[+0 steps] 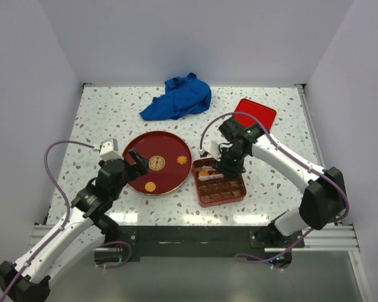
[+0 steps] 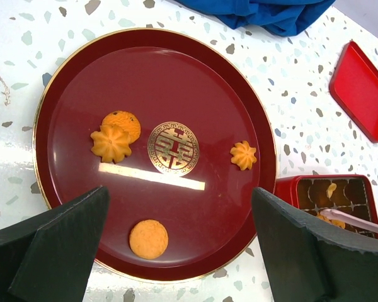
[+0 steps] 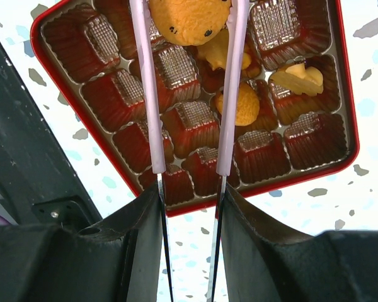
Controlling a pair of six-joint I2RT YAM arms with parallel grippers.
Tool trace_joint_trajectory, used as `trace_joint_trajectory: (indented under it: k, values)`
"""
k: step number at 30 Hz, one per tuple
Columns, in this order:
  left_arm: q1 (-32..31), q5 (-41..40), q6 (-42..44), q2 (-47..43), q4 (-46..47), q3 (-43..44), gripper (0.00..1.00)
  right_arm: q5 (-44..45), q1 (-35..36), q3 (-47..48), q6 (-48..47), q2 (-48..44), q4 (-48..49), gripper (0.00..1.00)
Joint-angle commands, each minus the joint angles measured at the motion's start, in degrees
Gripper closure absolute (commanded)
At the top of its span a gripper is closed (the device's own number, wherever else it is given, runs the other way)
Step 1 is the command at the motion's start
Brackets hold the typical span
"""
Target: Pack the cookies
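Roughly midway: I'm seeing three cookies (image 3: 236,104) sitting in the box (image 3: 120,94), the right gripper (image 3: 189,189) clamping tweezers (image 3: 145,94) that are pinching a dotted cookie (image 3: 189,19) above it, and four more lying on the plate (image 2: 75,82) under the wide-spread left gripper (image 2: 179,189). I'm working on a speckled white tabletop (image 1: 101,107) with plain walls (image 1: 189,38), a blue cloth (image 1: 179,97) and a red lid (image 1: 255,113) at the back.

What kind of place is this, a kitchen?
Probably a robot lab booth, not a kitchen: plain white walls box in a speckled table, and robot arms are mounted on a metal rail at its edge.
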Motion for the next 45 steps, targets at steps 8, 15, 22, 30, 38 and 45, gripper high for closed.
trace_joint_trajectory:
  k: [8, 15, 22, 30, 38, 45]
  values:
    - [0.37, -0.20, 0.89, 0.25, 3.16, 1.13, 0.00, 0.29, 0.81, 2.43, 1.36, 1.74, 1.79, 0.71]
    - [0.37, -0.20, 0.98, 0.34, 3.25, 1.13, 0.00, 0.81, 1.07, 2.60, 1.54, 2.18, 2.06, 0.64]
    - [0.37, -0.20, 0.89, 0.16, 3.17, 0.95, 0.00, 1.17, 1.33, 2.43, 1.72, 2.27, 2.32, 0.60]
    - [0.37, -0.29, 0.63, -0.19, 2.99, 0.69, 0.00, 1.43, 1.34, 2.25, 1.72, 2.18, 2.32, 0.56]
    - [0.37, -0.29, 0.63, -0.36, 2.90, 0.69, 0.00, 1.34, 1.34, 2.60, 1.80, 2.09, 2.32, 0.56]
    - [0.37, -0.47, 0.63, -0.63, 2.46, 0.95, 0.00, -0.85, 1.34, 5.76, 1.46, 1.82, 0.66, 0.62]
